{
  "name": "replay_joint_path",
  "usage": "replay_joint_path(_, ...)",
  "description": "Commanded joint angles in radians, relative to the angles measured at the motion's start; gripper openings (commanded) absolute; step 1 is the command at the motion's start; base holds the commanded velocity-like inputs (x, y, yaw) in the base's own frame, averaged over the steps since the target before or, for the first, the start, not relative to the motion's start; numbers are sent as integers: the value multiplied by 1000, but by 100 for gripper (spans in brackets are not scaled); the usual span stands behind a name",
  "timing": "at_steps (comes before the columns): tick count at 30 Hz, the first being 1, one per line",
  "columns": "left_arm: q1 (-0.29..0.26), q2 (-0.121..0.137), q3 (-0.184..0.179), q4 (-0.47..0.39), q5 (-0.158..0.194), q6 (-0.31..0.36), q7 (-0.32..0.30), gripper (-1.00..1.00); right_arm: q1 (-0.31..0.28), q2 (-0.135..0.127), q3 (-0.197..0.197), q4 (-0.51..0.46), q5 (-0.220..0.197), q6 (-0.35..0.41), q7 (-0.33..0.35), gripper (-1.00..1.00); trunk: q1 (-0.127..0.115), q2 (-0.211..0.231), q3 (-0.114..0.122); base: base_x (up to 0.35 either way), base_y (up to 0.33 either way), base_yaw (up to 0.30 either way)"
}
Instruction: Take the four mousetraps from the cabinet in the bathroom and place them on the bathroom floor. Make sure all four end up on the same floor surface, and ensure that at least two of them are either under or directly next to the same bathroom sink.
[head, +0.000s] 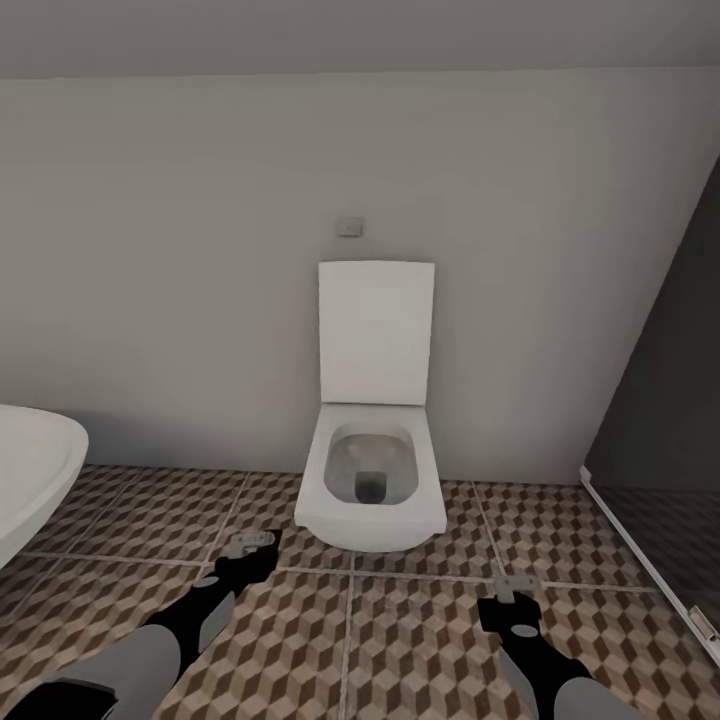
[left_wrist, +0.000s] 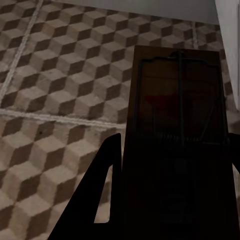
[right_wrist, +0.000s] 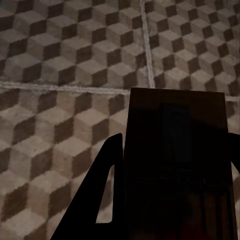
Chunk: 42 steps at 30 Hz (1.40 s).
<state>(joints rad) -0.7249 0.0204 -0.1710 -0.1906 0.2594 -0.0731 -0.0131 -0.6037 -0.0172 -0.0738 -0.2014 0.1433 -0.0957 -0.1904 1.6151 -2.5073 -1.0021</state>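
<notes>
**Where things stand around us**

Ahead of us the toilet sits against the wall, on the bathroom floor. A sink rim lies left, a glass partition right.

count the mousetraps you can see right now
2: one mousetrap held in the left hand, another mousetrap held in the right hand, both above the bathroom floor. Others may be out of view.

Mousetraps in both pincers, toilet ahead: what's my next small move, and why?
Probably turn the base toward the sink. Each pincer, left and right, holds a mousetrap above the tiled floor, but ahead stands a toilet, no sink.
</notes>
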Motion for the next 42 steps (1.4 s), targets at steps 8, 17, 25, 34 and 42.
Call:
replay_joint_path(8, -1, -1, -5, 0, 12, -8, 7, -100, -1, 4, -8, -13, 8, -3, -1, -100, 0, 0, -1, 0, 0, 0)
replay_joint_path(17, -1, 1, 5, 1, 18, -14, 9, -100, -1, 6, -9, -15, 8, -2, -1, -100, 0, 0, -1, 0, 0, 0)
replay_joint_path(25, -1, 1, 6, 4, 22, -14, 45, -100, -1, 8, -9, -18, 9, -2, -1, -100, 2, -2, -20, 0, 0, 0)
replay_joint_path(34, -1, 1, 1, 7, 22, -12, 89, -100, -1, 10, -9, -28, 9, -1, -1, -100, 6, -4, -55, 0, 0, 0)
replay_joint_path(42, -1, 1, -2, 13, 16, -14, 87, -100, -1, 11, -8, -29, 7, -1, -1, -100, 10, -5, -86, 0, 0, 0)
